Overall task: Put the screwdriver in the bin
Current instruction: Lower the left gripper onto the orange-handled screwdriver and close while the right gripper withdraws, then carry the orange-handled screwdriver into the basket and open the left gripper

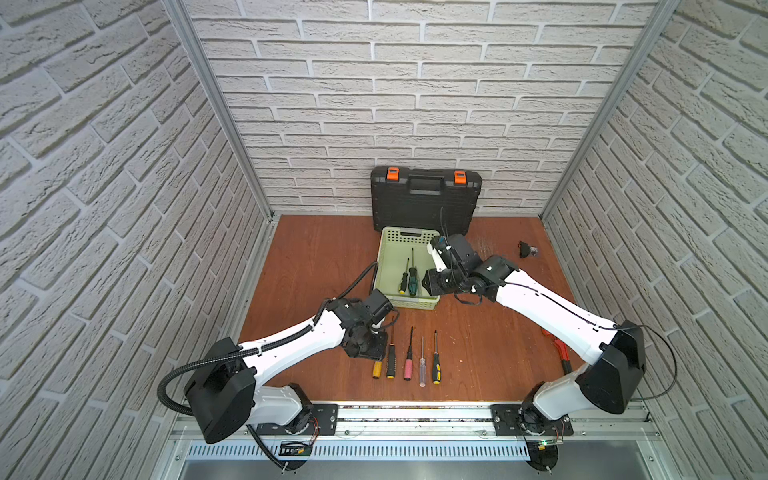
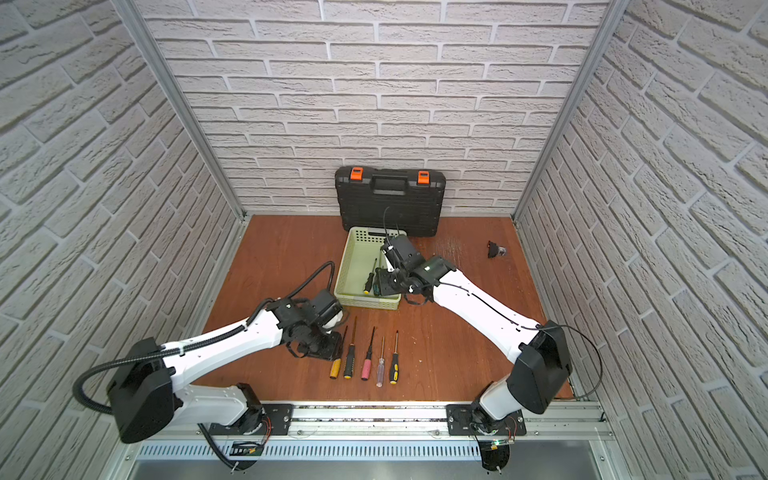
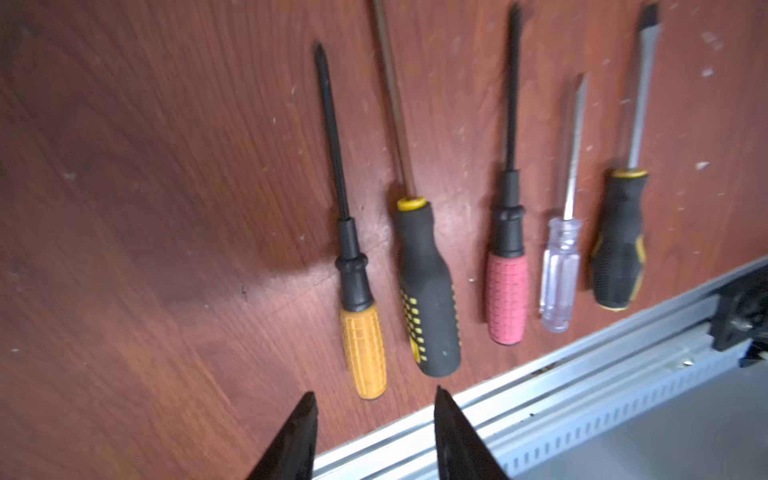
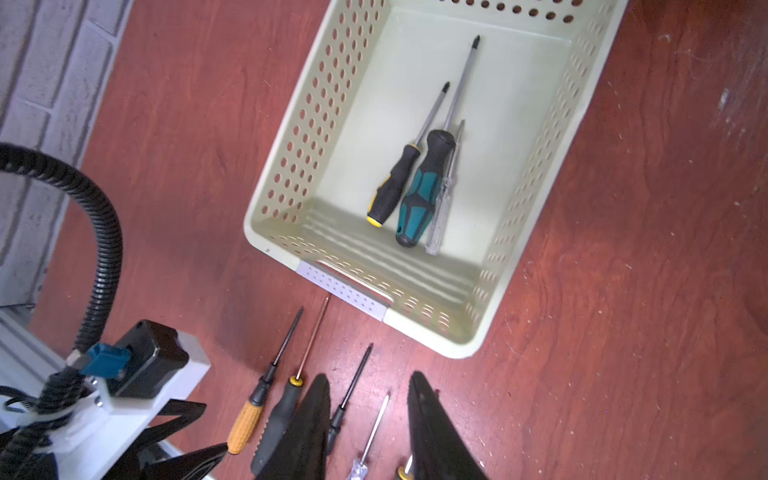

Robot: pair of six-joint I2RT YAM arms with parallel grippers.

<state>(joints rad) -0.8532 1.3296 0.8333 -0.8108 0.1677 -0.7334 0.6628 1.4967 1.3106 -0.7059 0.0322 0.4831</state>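
Several screwdrivers lie in a row on the wooden table: an orange-handled one (image 3: 363, 353) (image 1: 377, 369), a long black-and-yellow one (image 3: 428, 291), a pink-handled one (image 3: 507, 299), a clear one (image 3: 559, 282) and a short black-and-yellow one (image 3: 617, 266). My left gripper (image 3: 375, 397) (image 1: 371, 351) is open and empty, just off the butt of the orange handle. The pale green bin (image 1: 380, 266) (image 4: 316, 124) holds three screwdrivers: black-and-yellow (image 4: 392, 191), teal (image 4: 419, 195) and clear (image 4: 440, 208). My right gripper (image 4: 369, 377) (image 1: 432, 282) hangs open and empty over the bin's near right corner.
A black toolcase (image 1: 426, 199) with orange latches leans on the back wall behind the bin. A small black object (image 1: 525, 249) lies at the back right. A red-handled tool (image 1: 559, 351) shows under the right arm. An aluminium rail (image 1: 415, 411) borders the front.
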